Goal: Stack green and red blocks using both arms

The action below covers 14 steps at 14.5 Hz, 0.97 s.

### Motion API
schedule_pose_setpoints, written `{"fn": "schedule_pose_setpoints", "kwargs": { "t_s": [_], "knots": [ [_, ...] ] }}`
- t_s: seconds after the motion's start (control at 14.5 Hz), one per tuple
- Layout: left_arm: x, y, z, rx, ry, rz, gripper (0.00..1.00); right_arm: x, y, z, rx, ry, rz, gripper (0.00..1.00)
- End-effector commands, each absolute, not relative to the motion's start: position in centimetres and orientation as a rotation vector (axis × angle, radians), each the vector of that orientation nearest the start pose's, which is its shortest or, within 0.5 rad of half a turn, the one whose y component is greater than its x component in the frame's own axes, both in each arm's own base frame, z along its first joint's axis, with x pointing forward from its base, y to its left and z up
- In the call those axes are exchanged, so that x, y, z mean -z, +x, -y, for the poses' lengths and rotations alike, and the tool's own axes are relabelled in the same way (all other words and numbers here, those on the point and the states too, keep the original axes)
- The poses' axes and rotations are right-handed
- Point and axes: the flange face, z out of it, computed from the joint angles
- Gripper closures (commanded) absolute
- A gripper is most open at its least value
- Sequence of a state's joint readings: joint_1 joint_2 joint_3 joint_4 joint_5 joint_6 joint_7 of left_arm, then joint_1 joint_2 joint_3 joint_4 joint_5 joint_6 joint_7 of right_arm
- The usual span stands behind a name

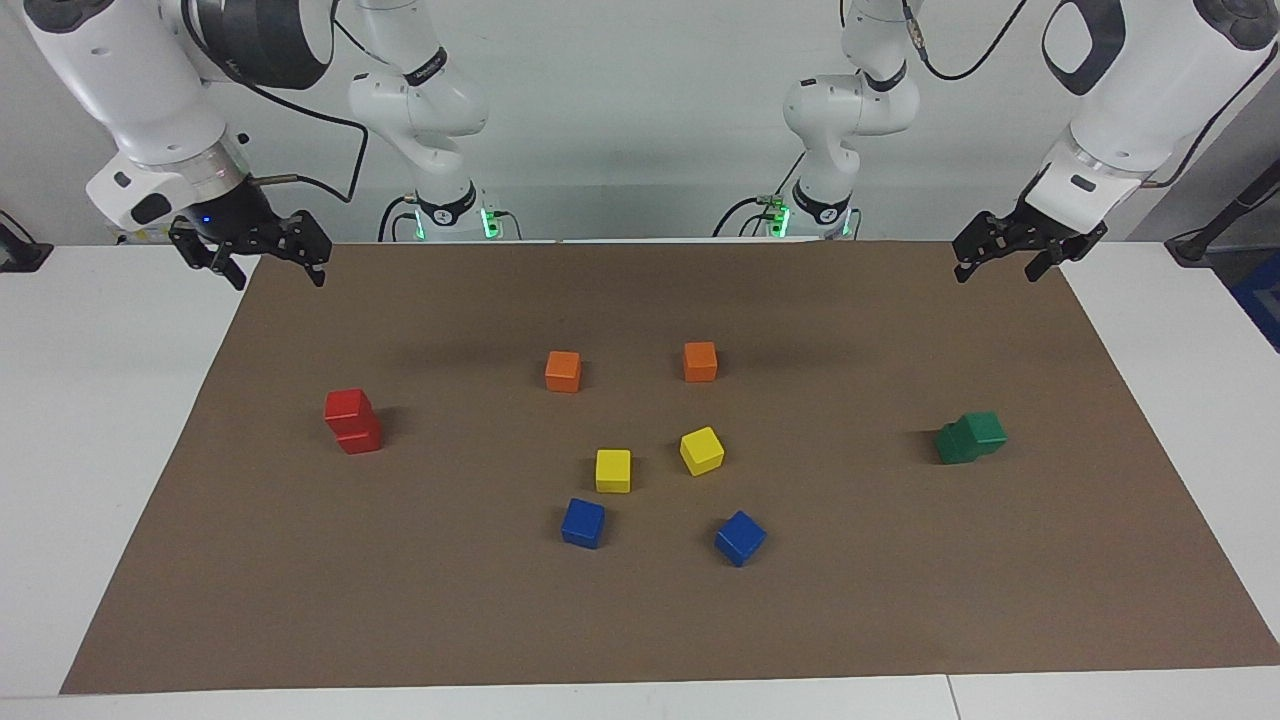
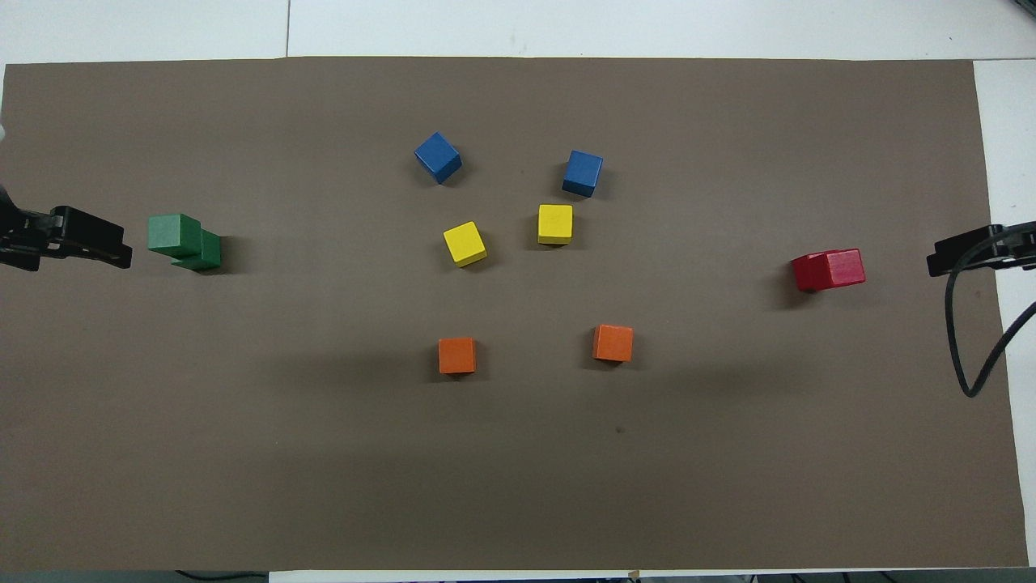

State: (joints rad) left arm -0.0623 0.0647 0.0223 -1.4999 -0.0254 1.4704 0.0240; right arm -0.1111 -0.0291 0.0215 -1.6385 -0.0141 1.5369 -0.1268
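Red stack (image 1: 352, 421), two cubes, sat at right arm's end of mat (image 1: 640, 620); green stack (image 1: 971, 437), top cube offset, at left arm's end. Left gripper (image 1: 1000, 259) and right gripper (image 1: 270, 268) hung wide, empty, over mat's short edges.

Two red cubes (image 1: 352, 421), two green cubes (image 1: 971, 437), two orange cubes (image 1: 563, 371), two yellow cubes (image 1: 613, 470), two blue cubes (image 1: 583, 523), two robot arms (image 1: 150, 95).

We have one high camera facing the robots across the desk (image 1: 60, 420). Another looks steeply down, probably from above them. Both share the brown mat (image 1: 640, 620).
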Motion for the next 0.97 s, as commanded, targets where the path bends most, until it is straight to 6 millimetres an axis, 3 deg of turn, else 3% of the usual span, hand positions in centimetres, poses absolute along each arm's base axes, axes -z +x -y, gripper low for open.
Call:
{"fn": "schedule_pose_setpoints", "kwargs": {
  "t_s": [0.0,0.21,0.48,0.9],
  "knots": [
    [-62.3,56.5,3.1,-0.174,-3.167,-0.096,0.00,-62.3,53.2,4.9,-0.154,-3.123,0.032,0.00],
    [-62.6,56.3,3.1,-0.178,-3.163,-0.100,0.00,-62.5,52.8,5.1,-0.157,-3.123,0.022,0.00],
    [-62.9,53.9,2.8,-0.217,-3.162,-0.093,0.00,-62.3,52.8,5.5,-0.159,-3.124,0.007,0.00],
    [-61.0,53.1,2.8,-0.181,-3.167,-0.092,0.00,-62.5,52.6,5.0,-0.158,-3.130,-0.015,0.00]
  ]
}}
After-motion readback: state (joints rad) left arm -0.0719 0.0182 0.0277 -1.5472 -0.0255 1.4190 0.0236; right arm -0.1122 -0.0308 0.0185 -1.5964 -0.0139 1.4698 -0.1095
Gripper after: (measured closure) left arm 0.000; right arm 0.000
